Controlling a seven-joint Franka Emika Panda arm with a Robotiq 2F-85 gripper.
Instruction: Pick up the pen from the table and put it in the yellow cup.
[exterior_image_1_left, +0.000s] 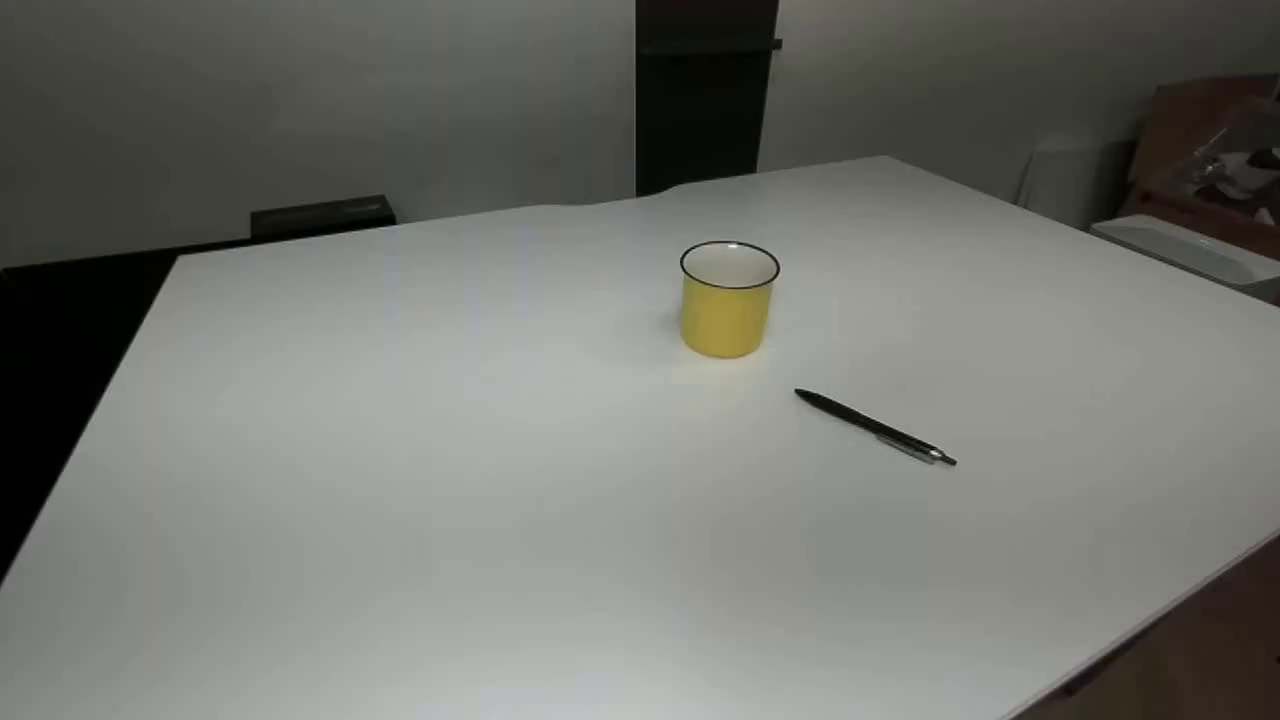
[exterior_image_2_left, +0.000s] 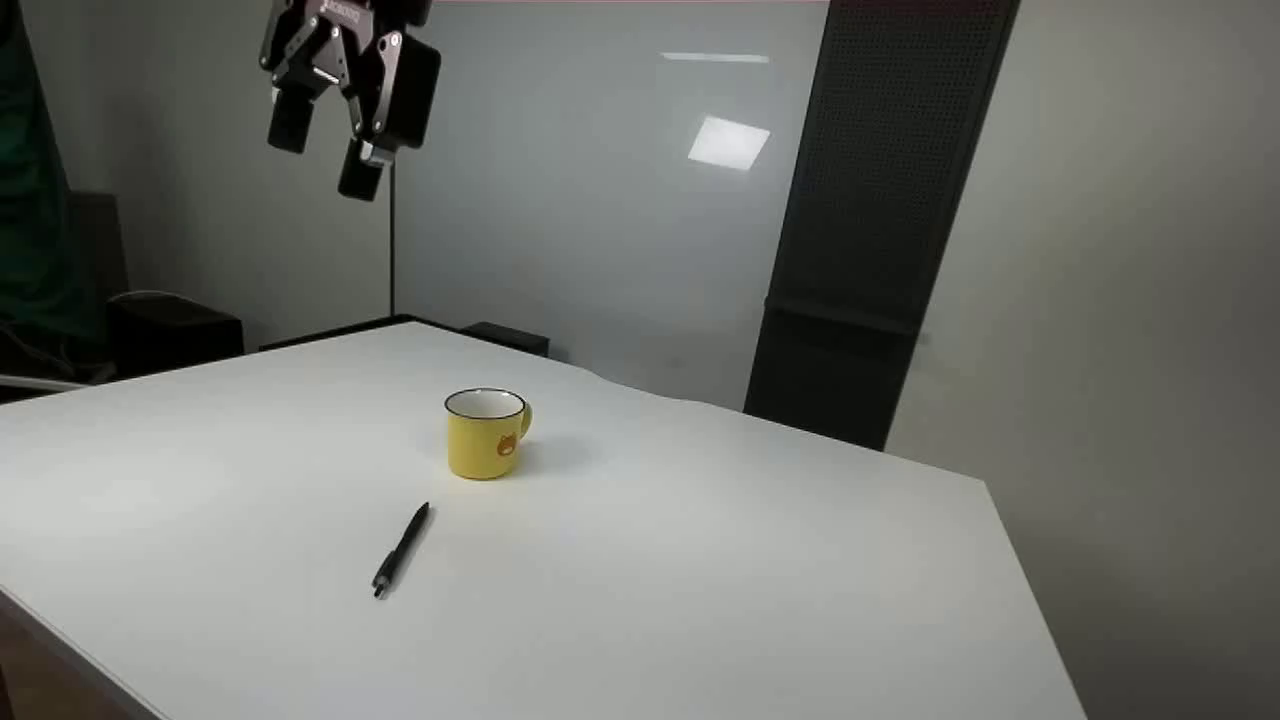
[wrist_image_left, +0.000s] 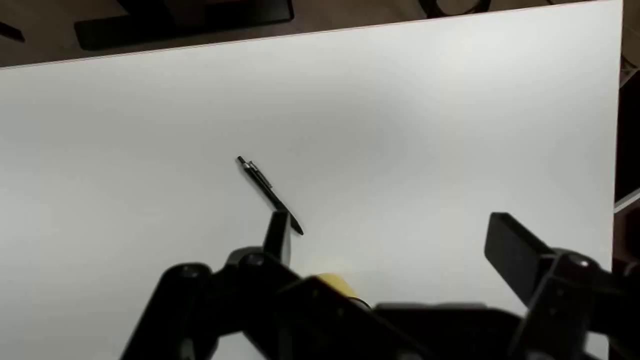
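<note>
The pen (exterior_image_1_left: 860, 418) lies flat on the worktop (exterior_image_1_left: 400, 500), near the yellow cup (exterior_image_1_left: 725, 320) and apart from it, its pointed end toward the cup. It sits well in from every edge that shows, with white surface reaching out around it. The cup stands upright, closer to the back edge than the pen is. In both exterior views that edge has a shallow curve cut into it, and past it are a dark panel (exterior_image_2_left: 880, 220) and a black box (exterior_image_1_left: 323, 218). The fingers (wrist_image_left: 515, 250) hang high above the worktop, spread well apart, with white surface in sight through the gap.

In the wrist view most of the cup is hidden behind dark hinged links (wrist_image_left: 310, 305); a yellow patch and a bit of dark rim show. One finger overlaps the pen's side close to its point. The cup's handle (exterior_image_2_left: 528, 415) shows in an exterior view. The near part of the worktop runs out of frame in both exterior views. In the wrist view, dark shapes (wrist_image_left: 125, 32) past the edge are too dim to name.

The cup's side carries a small orange-brown picture (exterior_image_2_left: 507, 446), its subject too small to tell. Pale lettering (exterior_image_2_left: 342, 12) above the fingers is cramped at the frame's top and cannot be read.
</note>
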